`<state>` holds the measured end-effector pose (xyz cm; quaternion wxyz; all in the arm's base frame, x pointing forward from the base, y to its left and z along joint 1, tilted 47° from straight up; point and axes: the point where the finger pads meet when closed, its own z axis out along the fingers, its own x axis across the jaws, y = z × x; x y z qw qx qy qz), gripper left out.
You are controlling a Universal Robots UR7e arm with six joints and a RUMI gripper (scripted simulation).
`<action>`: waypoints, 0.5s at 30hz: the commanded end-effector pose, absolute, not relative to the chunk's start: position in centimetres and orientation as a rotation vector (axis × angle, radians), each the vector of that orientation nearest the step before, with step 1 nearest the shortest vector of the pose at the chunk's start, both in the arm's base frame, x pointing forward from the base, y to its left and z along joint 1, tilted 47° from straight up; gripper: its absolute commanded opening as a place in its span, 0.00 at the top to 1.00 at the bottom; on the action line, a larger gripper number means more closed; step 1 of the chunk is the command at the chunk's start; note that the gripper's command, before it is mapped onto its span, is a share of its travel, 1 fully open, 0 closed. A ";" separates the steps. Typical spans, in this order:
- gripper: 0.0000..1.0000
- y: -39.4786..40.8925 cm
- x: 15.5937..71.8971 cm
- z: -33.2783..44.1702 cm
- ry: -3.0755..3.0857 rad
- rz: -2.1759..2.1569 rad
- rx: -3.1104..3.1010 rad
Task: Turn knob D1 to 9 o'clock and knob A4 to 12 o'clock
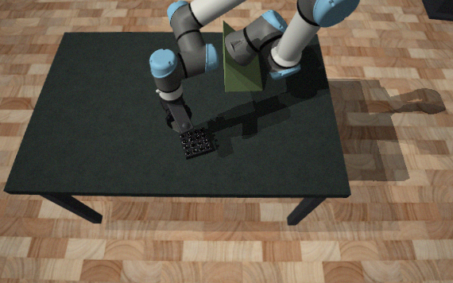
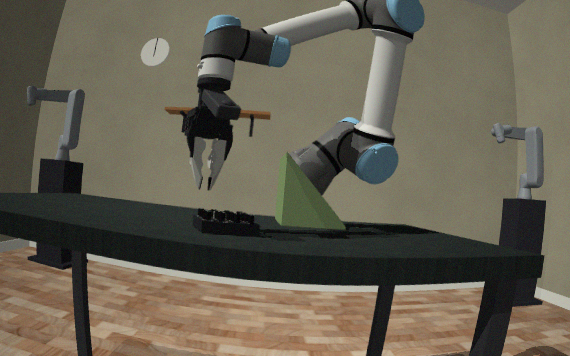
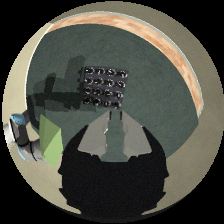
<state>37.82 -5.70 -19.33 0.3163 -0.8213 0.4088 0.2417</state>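
Wrist view shows the dark knob box [image 1: 202,143] [image 2: 226,227] [image 3: 104,87] bearing four rows of knobs [image 1: 195,151] [image 2: 214,215] [image 3: 109,83], the tool [image 1: 180,128] [image 2: 205,186] [image 3: 115,111] slightly spread.

Top view: from high above, steeply down over the dark green rectangular table [image 1: 114,167] [image 2: 144,235] [image 3: 155,65], far off. Exterior view: table height, level towards the beige wall [image 2: 119,125], moderately far. Wrist view: close behind the fingers, facing tabletop. All share the table.

The worktop [image 1: 114,159] [image 2: 134,230] [image 3: 150,65] looks matt and faintly grained, like dark cloth or felt. The floor [image 1: 230,250] [image 2: 194,315] is wood in pale and reddish blocks. The arm's white tubes [image 1: 299,41] [image 2: 385,80] look like smooth painted metal, its blue caps [image 1: 164,63] [image 2: 378,163] like smooth plastic. The wedge [image 1: 239,75] [image 2: 299,200] [image 3: 50,142] is matt green.
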 end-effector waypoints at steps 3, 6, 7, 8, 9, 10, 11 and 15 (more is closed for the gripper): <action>0.89 -5.9 37.8 -19.2 1.255 0.706 -2.096; 0.89 -6.0 37.8 -19.1 1.359 0.746 -2.049; 0.89 -6.0 37.8 -19.1 1.380 0.754 -2.039; 0.89 -6.0 37.8 -19.1 1.402 0.762 -2.028; 0.89 -6.0 37.8 -19.1 1.424 0.771 -2.017; 0.89 -6.1 37.8 -19.1 1.446 0.779 -2.006; 0.89 -6.1 37.8 -19.1 1.468 0.787 -1.994; 0.89 -6.2 37.8 -19.1 1.556 0.821 -1.946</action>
